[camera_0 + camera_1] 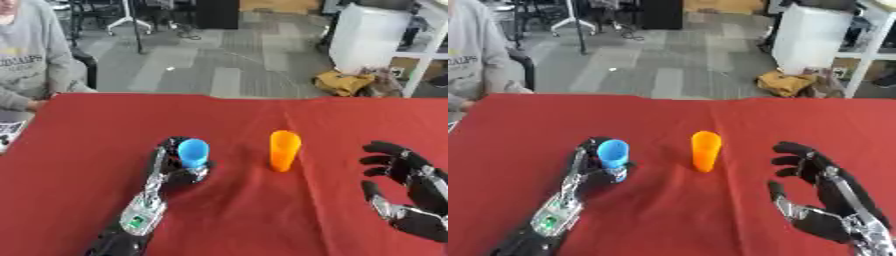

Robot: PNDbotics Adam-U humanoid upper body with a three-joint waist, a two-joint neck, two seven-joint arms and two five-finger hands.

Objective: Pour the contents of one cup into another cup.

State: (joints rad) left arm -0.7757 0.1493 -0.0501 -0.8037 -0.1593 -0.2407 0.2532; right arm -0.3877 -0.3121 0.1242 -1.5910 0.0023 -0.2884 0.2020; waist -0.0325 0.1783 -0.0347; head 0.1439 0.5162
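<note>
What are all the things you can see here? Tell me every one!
blue cup: 1, blue, on the table left of centre, held in the left hand
orange cup: 1, orange, standing upright near the table's centre, untouched
tablecloth: 1, red, covering the whole table
yellow bundle: 1, yellow-brown, on the floor beyond the table, right
white cabinet: 1, white, far right on the floor
person's sleeve: 1, grey, at the table's far left edge
left hand: 1, black and silver, fingers curled round the blue cup
right hand: 1, black, open, near the lower right corner, holding nothing
</note>
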